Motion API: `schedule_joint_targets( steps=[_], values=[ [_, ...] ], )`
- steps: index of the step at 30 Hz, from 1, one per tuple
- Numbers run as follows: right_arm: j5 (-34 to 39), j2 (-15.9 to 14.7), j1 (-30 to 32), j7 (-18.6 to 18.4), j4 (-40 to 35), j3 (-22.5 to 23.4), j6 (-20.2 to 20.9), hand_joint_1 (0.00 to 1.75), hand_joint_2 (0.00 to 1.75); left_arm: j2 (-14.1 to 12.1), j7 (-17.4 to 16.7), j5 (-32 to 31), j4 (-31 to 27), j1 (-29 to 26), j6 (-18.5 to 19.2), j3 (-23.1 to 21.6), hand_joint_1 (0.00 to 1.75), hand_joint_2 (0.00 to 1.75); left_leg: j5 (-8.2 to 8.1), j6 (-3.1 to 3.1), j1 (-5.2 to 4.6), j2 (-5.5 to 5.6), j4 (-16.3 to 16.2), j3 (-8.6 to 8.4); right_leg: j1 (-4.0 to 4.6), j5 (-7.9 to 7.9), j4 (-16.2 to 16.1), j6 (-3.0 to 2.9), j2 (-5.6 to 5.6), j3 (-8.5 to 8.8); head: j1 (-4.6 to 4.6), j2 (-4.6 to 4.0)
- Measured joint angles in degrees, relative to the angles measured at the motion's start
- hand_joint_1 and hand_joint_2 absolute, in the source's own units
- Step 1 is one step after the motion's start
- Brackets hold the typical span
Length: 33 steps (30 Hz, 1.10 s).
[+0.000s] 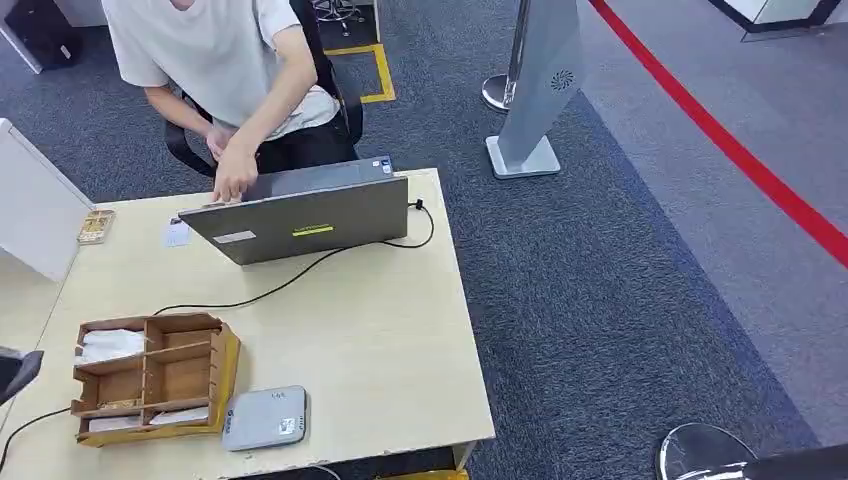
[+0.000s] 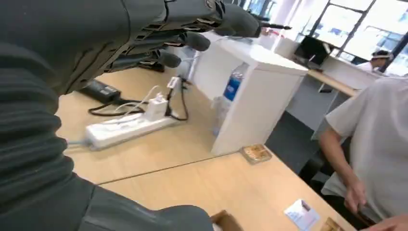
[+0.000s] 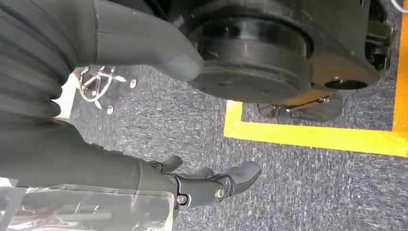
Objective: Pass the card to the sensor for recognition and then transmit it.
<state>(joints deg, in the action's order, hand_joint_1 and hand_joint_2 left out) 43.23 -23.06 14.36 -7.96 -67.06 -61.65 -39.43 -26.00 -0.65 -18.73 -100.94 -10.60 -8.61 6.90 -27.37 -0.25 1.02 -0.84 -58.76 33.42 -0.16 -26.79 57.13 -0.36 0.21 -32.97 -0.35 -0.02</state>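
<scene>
On the desk (image 1: 400, 330), far-left corner beside the laptop (image 1: 305, 215), I see the card (image 1: 177, 234) lying flat, nothing of mine touching it; left wrist cam shows it too (image 2: 301, 213), near the person's hand (image 2: 355, 195). Sensor, a grey flat box (image 1: 265, 418), sits at the near edge, just beside the wooden organizer (image 1: 155, 378), w/ white items in its compartments.

Left hand (image 2: 159, 36): fingers (image 2: 192, 41) stretched out and apart, holding nothing, hovering above the side desk w/ a white power strip (image 2: 126, 130). Its dark tip pokes in at the head view's left edge (image 1: 15, 370).

Right hand (image 3: 202, 185): hangs over grey carpet near yellow floor tape (image 3: 312, 137), fingers (image 3: 243, 174) loosely extended, slight curl, nothing in them, touching nothing.

Person in a white shirt (image 1: 215, 50) sits behind the laptop, one hand at its top edge. Black cable (image 1: 300, 272) runs across the desk from the laptop.
</scene>
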Motion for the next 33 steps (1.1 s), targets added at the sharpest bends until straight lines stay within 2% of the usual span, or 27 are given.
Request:
schedule_joint_targets(
  steps=[2,3,5,7,8,9,10,11,12,13,15,16,19,24,27,30,31,33],
  values=[
    [-1.0,0.0,0.5,-1.0,-0.8,1.1,0.0,0.00,1.75,3.1,0.1,2.9,-1.2,-2.0,3.0,4.6,0.00,1.75,-0.02,0.04,-0.01,0.06,0.0,0.00,0.00,-0.07,0.0,0.09,-0.05,0.02,0.02,0.00],
    [-1.5,0.0,0.6,-1.4,-1.2,1.5,0.0,0.00,1.75,4.3,0.0,5.2,-1.7,-2.6,5.8,7.7,0.00,1.75,-0.03,0.04,0.00,0.09,0.0,0.02,0.00,-0.10,0.0,0.12,-0.08,0.08,0.04,0.00],
    [-1.7,0.0,1.2,-1.6,-1.7,2.3,0.0,0.00,1.75,9.4,-0.8,8.4,-2.5,-3.9,13.2,13.9,0.00,1.75,-0.09,0.08,-0.02,0.06,0.0,-0.10,-0.01,-0.11,0.0,0.12,-0.04,0.16,-0.02,0.00],
    [-1.3,0.0,1.9,-1.5,-2.1,2.9,0.0,0.00,1.75,15.7,-3.4,10.8,-2.7,-2.3,26.3,26.3,0.00,1.75,-0.10,0.10,0.03,0.02,0.0,-0.07,0.02,-0.09,0.0,0.10,0.00,0.19,0.04,0.00],
    [-0.9,-0.1,2.0,-1.1,-2.1,3.0,0.0,0.00,1.75,19.7,-4.7,10.7,-2.5,-0.1,31.9,33.7,0.00,1.75,-0.10,0.10,0.02,0.02,0.0,-0.08,0.02,-0.09,0.0,0.11,0.00,0.19,0.04,0.00],
    [-0.2,-0.2,2.0,-0.6,-2.1,3.0,0.0,0.00,1.75,22.8,-6.1,10.5,-2.1,1.9,36.6,43.5,0.00,1.75,-0.13,0.07,0.02,-0.08,0.0,-0.13,0.02,-0.08,0.0,0.10,0.07,0.19,0.15,0.00],
    [0.1,-0.3,2.0,-0.3,-2.1,3.0,0.0,0.00,1.75,25.2,-7.3,10.6,-1.8,3.1,37.3,50.3,0.00,1.75,-0.22,0.00,0.00,-0.29,0.0,-0.27,0.00,-0.07,0.0,0.07,0.24,0.16,0.13,0.00],
    [0.5,-0.3,2.0,-0.1,-2.1,3.0,0.0,0.00,1.75,27.7,-8.9,11.2,-1.5,3.7,36.2,56.3,0.00,0.00,-0.28,-0.02,-0.05,-0.47,0.0,-0.38,-0.03,-0.06,0.0,0.06,0.46,0.17,0.09,0.00],
    [1.2,-0.4,2.0,0.3,-2.1,3.0,0.0,0.00,1.75,30.8,-11.5,12.7,-1.0,4.7,32.6,62.9,0.00,0.00,-0.36,0.09,-0.13,-0.54,0.0,-0.46,-0.07,-0.08,0.0,0.07,0.52,0.20,-0.07,0.00],
    [1.9,-0.5,1.9,0.6,-2.1,2.9,0.0,0.00,1.75,33.5,-13.5,13.8,-0.3,5.3,29.1,66.9,0.00,1.75,-0.37,0.14,-0.18,-0.50,0.0,-0.51,-0.12,-0.15,0.0,0.17,0.48,0.25,-0.09,0.00],
    [2.8,-0.6,1.5,1.1,-1.9,2.4,0.0,0.00,1.75,37.6,-16.2,15.5,1.4,5.9,23.8,71.0,0.00,1.75,-0.36,0.20,-0.21,-0.06,0.0,-0.50,-0.15,-0.36,-0.1,0.43,0.14,0.34,-0.07,0.00],
    [3.3,-0.8,1.0,1.6,-1.7,2.0,0.0,0.00,1.75,39.2,-17.5,16.8,2.9,6.3,19.9,72.6,0.00,1.75,-0.38,0.22,-0.19,0.20,0.0,-0.54,-0.15,-0.42,-0.1,0.41,-0.14,0.47,0.11,0.00],
    [5.6,-1.1,-0.6,3.5,-0.7,0.7,0.0,0.00,1.75,42.3,-20.8,20.0,8.9,7.2,10.5,76.4,0.00,1.75,-0.36,0.26,-0.34,0.40,0.0,-0.59,-0.24,-0.42,-0.1,0.43,-0.32,0.68,0.05,0.00],
    [8.2,-1.2,-2.3,5.5,1.0,-1.5,0.0,0.00,1.75,45.2,-18.7,16.8,18.6,8.1,7.2,76.4,0.00,1.75,-0.28,0.38,-0.33,0.65,0.0,-0.58,-0.24,-0.40,-0.1,0.43,-0.64,0.81,0.07,0.00],
    [10.5,-1.2,-4.1,6.9,2.5,-3.7,0.0,0.00,1.75,46.0,-16.0,11.2,27.7,8.0,5.8,76.0,0.00,1.75,-0.28,0.38,-0.39,0.54,0.0,-0.68,-0.30,-0.36,-0.1,0.44,-0.55,0.80,-0.02,0.00],
    [13.2,-1.2,-5.9,8.7,4.0,-6.7,0.0,0.00,1.75,47.0,-12.7,16.5,36.2,6.6,3.0,72.0,0.00,1.75,-0.28,0.38,-0.39,0.51,0.0,-0.74,-0.30,-0.36,-0.1,0.46,-0.51,0.71,0.04,0.00],
    [14.3,-1.2,-6.4,9.4,4.6,-7.3,0.1,0.00,1.75,47.1,-12.7,20.7,38.8,5.7,2.1,68.7,0.00,1.75,-0.28,0.39,-0.39,0.52,0.0,-0.73,-0.30,-0.37,-0.1,0.48,-0.54,0.72,0.02,0.00],
    [13.9,-0.9,-6.9,9.9,5.9,-6.9,0.8,0.00,1.75,46.8,-12.3,23.0,42.4,4.9,1.5,63.6,0.00,1.75,-0.26,0.43,-0.41,0.59,0.0,-0.65,-0.31,-0.37,-0.1,0.49,-0.62,0.79,0.09,0.00]
  ],
)
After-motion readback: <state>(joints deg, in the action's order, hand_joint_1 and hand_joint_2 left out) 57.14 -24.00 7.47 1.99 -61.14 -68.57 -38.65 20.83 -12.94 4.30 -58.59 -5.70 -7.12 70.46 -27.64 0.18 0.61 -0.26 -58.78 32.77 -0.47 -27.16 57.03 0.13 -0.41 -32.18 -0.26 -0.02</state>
